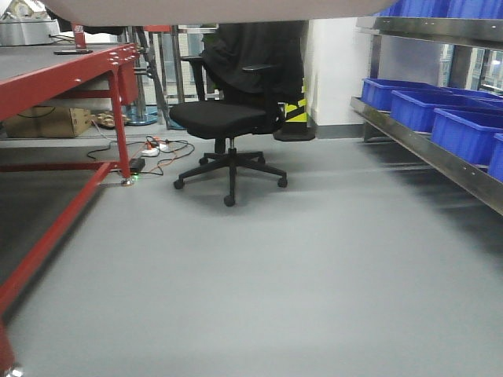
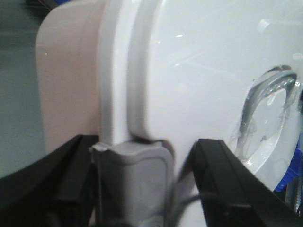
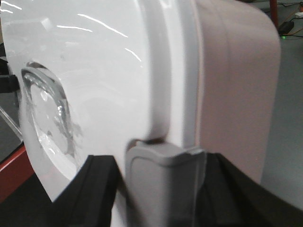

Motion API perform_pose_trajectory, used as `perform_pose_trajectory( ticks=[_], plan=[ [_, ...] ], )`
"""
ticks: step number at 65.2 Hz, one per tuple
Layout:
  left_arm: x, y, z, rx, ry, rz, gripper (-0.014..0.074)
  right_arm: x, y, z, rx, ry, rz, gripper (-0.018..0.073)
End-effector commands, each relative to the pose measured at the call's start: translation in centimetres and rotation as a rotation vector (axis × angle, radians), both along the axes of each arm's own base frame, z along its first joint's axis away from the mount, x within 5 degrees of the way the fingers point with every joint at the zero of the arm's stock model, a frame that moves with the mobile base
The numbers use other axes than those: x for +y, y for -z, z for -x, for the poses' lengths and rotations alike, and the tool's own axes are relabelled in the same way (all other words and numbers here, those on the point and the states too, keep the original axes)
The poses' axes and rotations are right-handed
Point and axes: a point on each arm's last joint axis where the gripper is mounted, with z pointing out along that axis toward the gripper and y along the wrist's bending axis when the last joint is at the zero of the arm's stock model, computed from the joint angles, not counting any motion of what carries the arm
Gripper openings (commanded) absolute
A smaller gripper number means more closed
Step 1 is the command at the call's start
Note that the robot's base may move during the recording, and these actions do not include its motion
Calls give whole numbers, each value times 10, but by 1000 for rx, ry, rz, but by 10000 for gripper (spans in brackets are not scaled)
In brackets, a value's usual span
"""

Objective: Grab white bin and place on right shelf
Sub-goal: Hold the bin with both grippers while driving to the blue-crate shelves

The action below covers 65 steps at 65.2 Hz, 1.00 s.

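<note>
White bin (image 2: 189,71): one. Grey latches (image 2: 132,179) on it: two, one seen per wrist view. Blue crates (image 1: 464,129): four counted on lower tier of steel shelf (image 1: 471,181); more stood above, number unclear. Shelf tiers showed: two. Office chair (image 1: 224,118): one. Red table (image 1: 55,82): one. Cardboard box (image 1: 47,122): one.

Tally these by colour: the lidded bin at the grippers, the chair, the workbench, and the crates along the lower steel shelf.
White bin: 1
Black chair: 1
Red workbench: 1
Blue crates: 4
Total: 7
</note>
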Motion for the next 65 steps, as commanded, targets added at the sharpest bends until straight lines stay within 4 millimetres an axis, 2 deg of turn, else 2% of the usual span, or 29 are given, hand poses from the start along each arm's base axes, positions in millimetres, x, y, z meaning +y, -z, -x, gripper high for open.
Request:
perform_pose_trajectory(
  ticks=[1,65],
  plan=[
    [-18,-23,31,-30,267,132,271,13,-26,19,-43,-158,-195,380],
    [-18,-23,31,-30,267,132,271,13,-26,19,-43,-157,-195,380]
  ],
)
